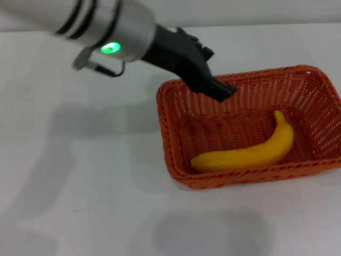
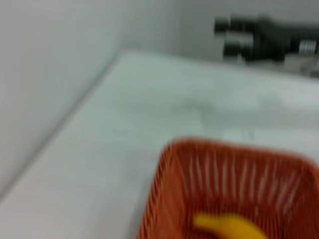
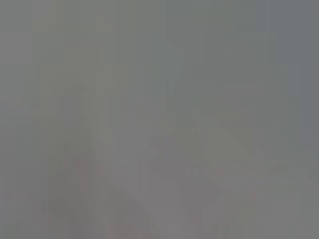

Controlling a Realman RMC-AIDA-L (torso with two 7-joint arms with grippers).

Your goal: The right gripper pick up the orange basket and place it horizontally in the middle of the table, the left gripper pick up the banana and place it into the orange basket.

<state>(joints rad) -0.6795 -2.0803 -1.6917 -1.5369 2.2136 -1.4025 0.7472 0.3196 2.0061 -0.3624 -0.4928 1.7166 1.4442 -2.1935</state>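
White tabletop, the table, fills the head view; a pale wall strip runs along the top edge. The orange basket sits lengthwise at centre right of the frame, long side across the view, open side up. The banana lies flat on the basket floor, curved, toward the near wall, free of any grip. The left gripper hangs over the basket's far-left rim, arm entering from the upper left, green light lit. Its fingers are fully open and hold nothing. Judgement: placement is complete, and the gripper stands clear above the rim for withdrawal. The right gripper appears at the top right of the left wrist view.
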